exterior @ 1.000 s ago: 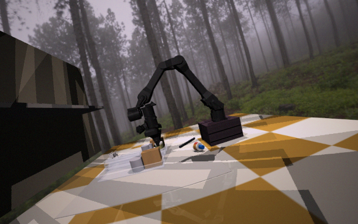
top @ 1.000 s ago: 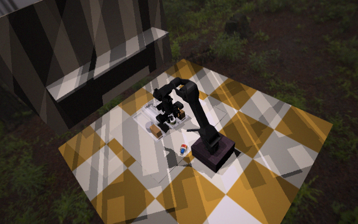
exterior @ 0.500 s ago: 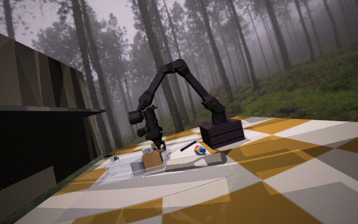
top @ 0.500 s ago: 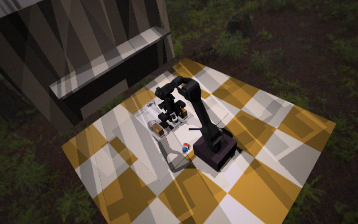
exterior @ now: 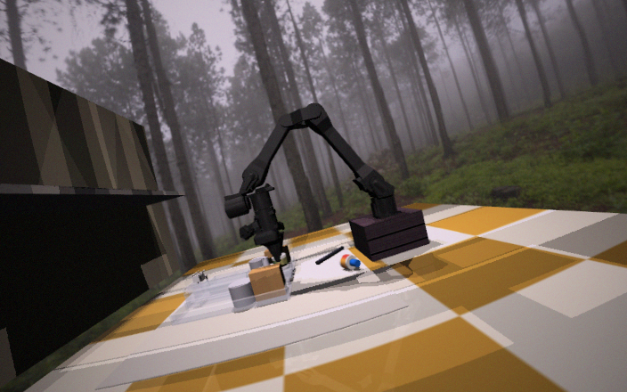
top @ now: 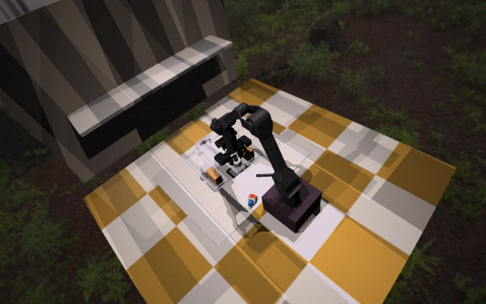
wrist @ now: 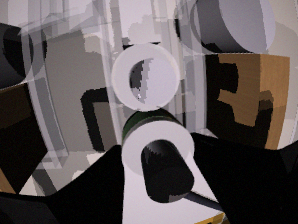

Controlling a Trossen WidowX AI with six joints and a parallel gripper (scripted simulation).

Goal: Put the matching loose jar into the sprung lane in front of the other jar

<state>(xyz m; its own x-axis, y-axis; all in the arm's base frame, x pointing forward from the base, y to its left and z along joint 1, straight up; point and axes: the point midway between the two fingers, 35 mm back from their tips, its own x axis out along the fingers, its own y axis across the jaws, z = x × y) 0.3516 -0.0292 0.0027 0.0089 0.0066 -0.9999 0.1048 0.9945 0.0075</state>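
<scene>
My gripper (top: 235, 162) (exterior: 280, 257) (wrist: 155, 145) reaches down into the clear lane rack (top: 193, 155) (exterior: 208, 292) and is shut on a white-lidded jar (wrist: 141, 141) with a green body. In the wrist view a second white-lidded jar (wrist: 145, 78) stands right behind the held one, in the same lane, and the two are close together. The lane's rails show as pale strips on both sides of them. In the top and exterior views the arm hides most of the two jars. I cannot make out the pusher plate or the front stop.
A grey cylinder (top: 204, 172) (exterior: 240, 293) (wrist: 233, 15) and a brown box (top: 214, 176) (exterior: 265, 280) (wrist: 242, 96) stand in the neighbouring lane. A red and blue item (top: 251, 200) (exterior: 350, 262) and a black rod (top: 265, 175) (exterior: 329, 255) lie near the arm's base (top: 292, 206).
</scene>
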